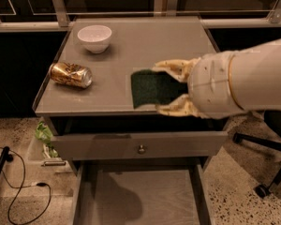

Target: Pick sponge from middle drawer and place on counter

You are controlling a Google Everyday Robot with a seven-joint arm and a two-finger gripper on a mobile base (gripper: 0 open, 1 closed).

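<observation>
My gripper (pixel 162 88) is shut on the sponge (pixel 152 87), dark green face up, and holds it over the front part of the counter (pixel 131 46). The two pale fingers (pixel 173 65) clamp the sponge's right side from the far and near edges. The sponge is clear of the counter. The middle drawer (pixel 140 196) is pulled out below, with its pale grey floor showing.
A white bowl (pixel 94 37) stands at the counter's back left. A gold can (pixel 70 74) lies on its side at the left. The top drawer with a round knob (pixel 141 149) stands slightly open. Cables (pixel 18 191) lie on the floor at left; a chair base (pixel 264 186) at right.
</observation>
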